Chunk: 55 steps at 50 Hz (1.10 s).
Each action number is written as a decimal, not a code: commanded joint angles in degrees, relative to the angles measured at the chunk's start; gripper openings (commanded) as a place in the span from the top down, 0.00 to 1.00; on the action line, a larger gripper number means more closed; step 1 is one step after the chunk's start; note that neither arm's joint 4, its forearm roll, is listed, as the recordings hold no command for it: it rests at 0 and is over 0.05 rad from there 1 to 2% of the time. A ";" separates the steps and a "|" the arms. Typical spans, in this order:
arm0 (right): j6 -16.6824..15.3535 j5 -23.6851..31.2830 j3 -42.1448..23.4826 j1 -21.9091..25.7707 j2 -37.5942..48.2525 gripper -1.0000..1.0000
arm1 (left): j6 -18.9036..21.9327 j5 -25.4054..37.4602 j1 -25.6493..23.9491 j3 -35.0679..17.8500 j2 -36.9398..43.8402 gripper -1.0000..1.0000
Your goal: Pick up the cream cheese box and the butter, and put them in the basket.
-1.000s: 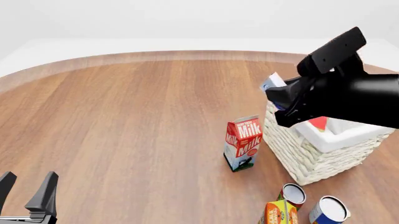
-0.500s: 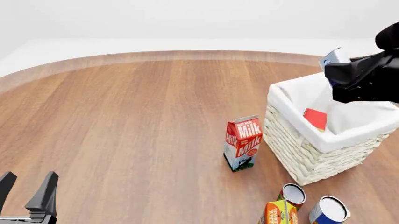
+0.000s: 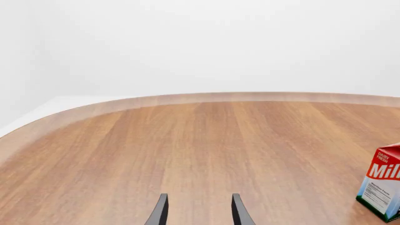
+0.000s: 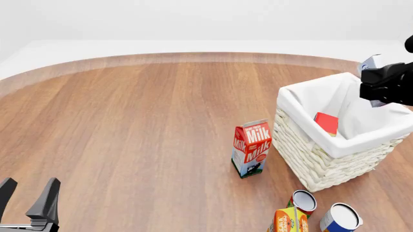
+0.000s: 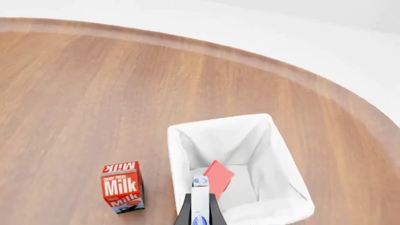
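My right gripper (image 4: 377, 72) is shut on the cream cheese box (image 4: 368, 63), a small white and light-blue box, and holds it up in the air above the far right side of the basket (image 4: 303, 154). In the right wrist view the box (image 5: 198, 206) shows edge-on between the fingers, above the basket's rim (image 5: 177, 159). The butter (image 4: 326, 123) lies inside the basket on the white lining with a red end showing; it also shows in the right wrist view (image 5: 218, 177). My left gripper (image 4: 29, 198) is open and empty at the near left; the left wrist view (image 3: 198, 213) shows its fingers apart.
A red-and-white milk carton (image 4: 252, 147) stands just left of the basket; it also shows in both wrist views (image 3: 382, 187) (image 5: 122, 192). Two cans (image 4: 302, 200) (image 4: 341, 217) and an orange-yellow carton (image 4: 287, 220) stand at the near right. The table's curved far edge (image 4: 193, 55) runs across the back.
My right arm has swung to the right with the cream cheese box, from over the basket's left corner to the view's right edge. The left arm has not moved.
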 commanded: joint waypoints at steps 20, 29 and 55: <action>1.68 -4.58 3.64 -3.30 2.28 1.00 | 0.00 0.00 0.00 0.00 0.00 0.00; 2.20 -6.44 4.93 -3.46 3.54 1.00 | 0.00 0.00 0.00 0.00 0.00 0.00; 2.49 -9.49 6.17 -2.80 6.46 1.00 | 0.00 0.00 0.00 0.00 0.00 0.00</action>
